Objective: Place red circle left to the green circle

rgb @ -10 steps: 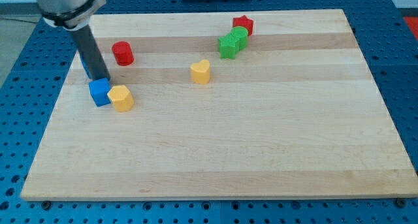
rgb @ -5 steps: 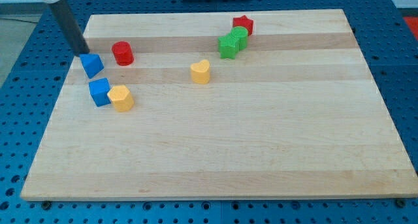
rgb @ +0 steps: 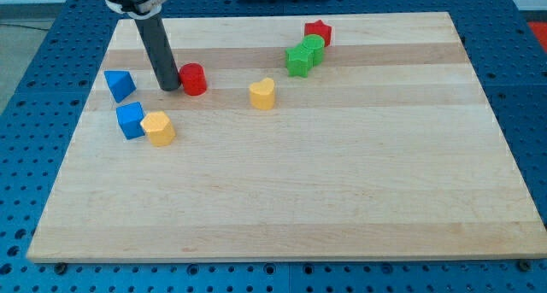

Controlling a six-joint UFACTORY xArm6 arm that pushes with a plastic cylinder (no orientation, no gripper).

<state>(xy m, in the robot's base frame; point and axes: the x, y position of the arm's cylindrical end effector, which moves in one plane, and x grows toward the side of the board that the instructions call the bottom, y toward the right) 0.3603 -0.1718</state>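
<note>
My tip [rgb: 170, 87], gripper-less and holding nothing, touches the red circle [rgb: 193, 79] on its right; green circle [rgb: 313, 48] farther right.

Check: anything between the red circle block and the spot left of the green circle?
My tip sits against the red circle block on its left. The yellow heart-shaped block lies slightly below the path, and the green star-shaped block occupies the spot left of the green circle block.

Wooden board [rgb: 342, 190] carries red circle [rgb: 194, 79], green circle [rgb: 313, 47], yellow heart [rgb: 263, 94], blue cube [rgb: 130, 120]
</note>
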